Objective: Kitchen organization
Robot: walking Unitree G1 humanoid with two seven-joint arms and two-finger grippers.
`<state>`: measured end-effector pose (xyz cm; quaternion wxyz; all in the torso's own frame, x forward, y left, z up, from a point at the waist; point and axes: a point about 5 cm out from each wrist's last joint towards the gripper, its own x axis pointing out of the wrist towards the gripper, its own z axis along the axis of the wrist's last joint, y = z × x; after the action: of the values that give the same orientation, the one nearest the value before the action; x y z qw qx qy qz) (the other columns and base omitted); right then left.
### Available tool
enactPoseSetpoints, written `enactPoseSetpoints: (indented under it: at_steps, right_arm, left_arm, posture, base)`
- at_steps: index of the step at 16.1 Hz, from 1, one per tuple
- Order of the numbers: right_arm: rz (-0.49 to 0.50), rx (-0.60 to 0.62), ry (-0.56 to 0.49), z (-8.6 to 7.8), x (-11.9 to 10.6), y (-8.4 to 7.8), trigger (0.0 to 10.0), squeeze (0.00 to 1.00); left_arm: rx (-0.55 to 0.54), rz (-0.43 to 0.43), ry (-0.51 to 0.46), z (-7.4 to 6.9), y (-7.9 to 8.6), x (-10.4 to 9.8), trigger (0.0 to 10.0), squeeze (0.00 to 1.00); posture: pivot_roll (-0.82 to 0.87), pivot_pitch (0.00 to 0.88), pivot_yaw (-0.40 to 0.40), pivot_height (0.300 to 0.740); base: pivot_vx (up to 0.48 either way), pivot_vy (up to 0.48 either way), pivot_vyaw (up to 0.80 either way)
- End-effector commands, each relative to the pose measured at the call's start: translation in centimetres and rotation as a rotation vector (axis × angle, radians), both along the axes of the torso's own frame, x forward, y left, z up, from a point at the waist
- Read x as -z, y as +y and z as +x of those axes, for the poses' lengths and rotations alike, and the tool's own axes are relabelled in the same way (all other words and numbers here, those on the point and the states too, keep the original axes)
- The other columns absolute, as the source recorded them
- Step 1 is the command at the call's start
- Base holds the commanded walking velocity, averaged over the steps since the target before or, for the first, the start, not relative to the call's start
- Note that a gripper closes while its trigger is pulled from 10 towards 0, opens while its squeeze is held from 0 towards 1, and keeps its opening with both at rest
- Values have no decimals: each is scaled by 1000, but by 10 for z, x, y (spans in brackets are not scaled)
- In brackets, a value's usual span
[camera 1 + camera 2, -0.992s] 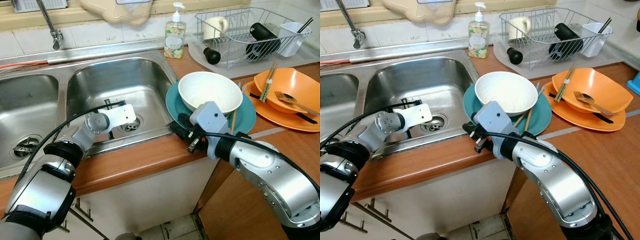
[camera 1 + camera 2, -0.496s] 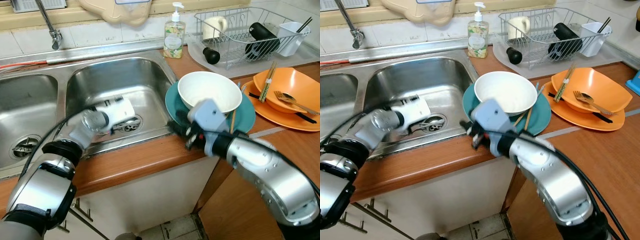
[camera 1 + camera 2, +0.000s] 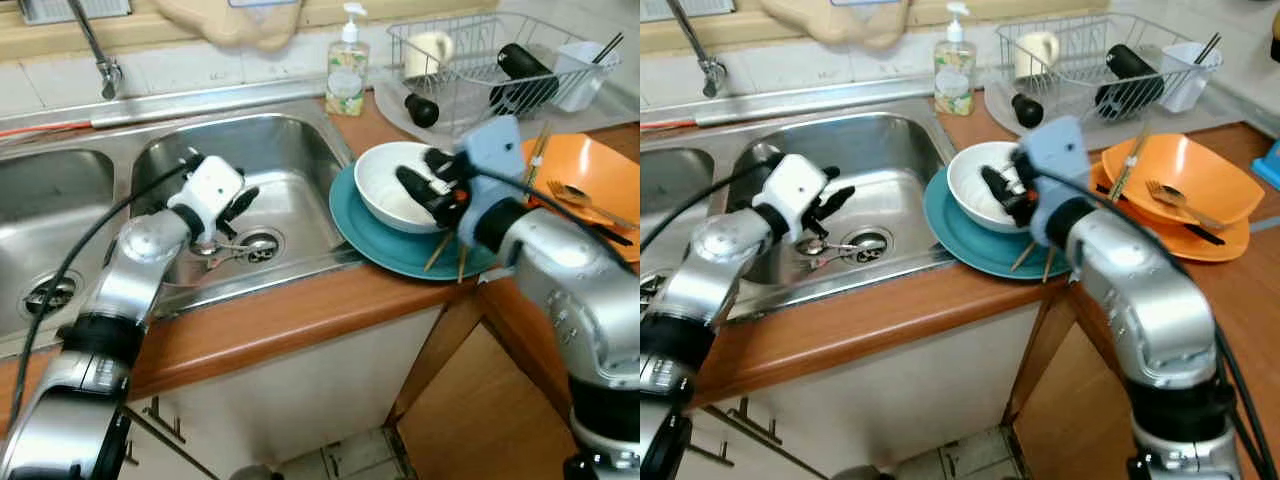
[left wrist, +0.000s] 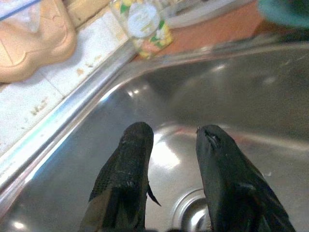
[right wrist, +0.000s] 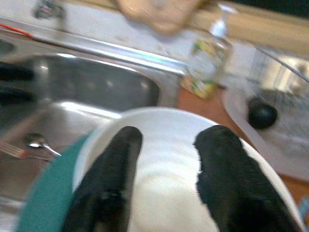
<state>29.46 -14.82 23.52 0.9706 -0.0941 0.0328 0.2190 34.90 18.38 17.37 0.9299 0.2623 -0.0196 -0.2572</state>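
One white bowl [image 3: 400, 185] sits on a teal plate [image 3: 380, 240] at the counter's [image 3: 280, 315] front edge, beside the sink [image 3: 290, 170]. The right gripper [image 3: 432, 185] hangs over the bowl's hollow, fingers spread, holding nothing. The left gripper [image 3: 235, 205] hovers in the sink basin above a spoon [image 3: 815, 246] near the drain, fingers parted, empty. A soap bottle [image 3: 346, 70] stands at the counter's back edge.

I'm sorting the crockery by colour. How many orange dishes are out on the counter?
2: an orange bowl holding cutlery, nested on an orange plate beneath it, at the counter's right end beside the teal plate. The stack could hide another.
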Motion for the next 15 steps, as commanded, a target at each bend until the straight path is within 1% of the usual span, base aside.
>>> enactPoseSetpoints:
  at_steps: [1, 2, 3, 4, 5, 6, 7, 8, 9, 10, 11, 12, 13, 15]
  right_arm:
    - [2, 68, 21, 5, -4, -12, 10000, 1000]
    - [9, 85, 32, 6, -5, -16, 10000, 1000]
    - [16, 115, 53, 8, -6, -24, 10000, 1000]
    - [25, 141, 72, 10, -6, -31, 10000, 1000]
    - [42, 186, 90, 12, -6, -41, 10000, 1000]
    - [66, 238, 122, 13, -5, -51, 10000, 1000]
    - [95, 285, 183, 15, -2, -59, 10000, 729]
    - [101, 292, 196, 15, -2, -60, 10000, 729]
    - [181, 308, 257, 17, 0, -66, 10000, 0]
    - [241, 299, 313, 18, 2, -68, 10000, 0]
    - [265, 293, 350, 18, 4, -67, 6784, 0]
    - [274, 291, 364, 19, 6, -66, 3608, 0]
    - [291, 269, 362, 20, 7, -62, 0, 0]
    - [348, 230, 401, 20, 8, -55, 0, 0]
  left_arm:
    - [45, -43, -13, -8, -4, -9, 10000, 0]
    - [51, -68, -13, -12, -5, -11, 10000, 0]
    - [71, -115, -14, -22, -7, -14, 10000, 0]
    - [93, -152, 6, -30, -8, -15, 10000, 0]
    - [152, -179, 41, -44, -11, -14, 10000, 1000]
    - [187, -206, 61, -55, -14, -15, 10000, 1000]
    - [203, -246, 87, -65, -17, -15, 10000, 651]
    - [207, -256, 98, -67, -17, -15, 10000, 651]
    - [219, -265, 119, -72, -19, -13, 10000, 0]
    - [229, -263, 142, -76, -21, -11, 10000, 0]
    - [238, -260, 161, -79, -23, -11, 10000, 0]
    - [247, -258, 173, -80, -24, -10, 10000, 0]
    - [254, -254, 180, -81, -26, -10, 10000, 0]
    - [259, -246, 196, -82, -27, -10, 10000, 0]
  posture:
    - [-78, 0, 37, 740]
    - [-78, 0, 37, 740]
    - [-79, 0, 35, 740]
    - [-79, 0, 35, 740]
    - [-76, 0, 35, 740]
    - [-74, 0, 35, 740]
    - [-73, 0, 32, 740]
    - [-73, 0, 32, 740]
    - [-72, 0, 31, 740]
    - [-72, 0, 31, 740]
    - [-71, 0, 28, 740]
    - [-71, 0, 28, 740]
    - [-70, 0, 28, 740]
    - [-70, 0, 32, 740]
  base:
    - [0, 0, 0]
    - [0, 0, 0]
    - [0, 0, 0]
    - [0, 0, 0]
    - [0, 0, 0]
    - [0, 0, 0]
    - [0, 0, 0]
    - [0, 0, 0]
    - [0, 0, 0]
    - [0, 0, 0]
    - [0, 0, 0]
    - [0, 0, 0]
    - [0, 0, 0]
    - [0, 0, 0]
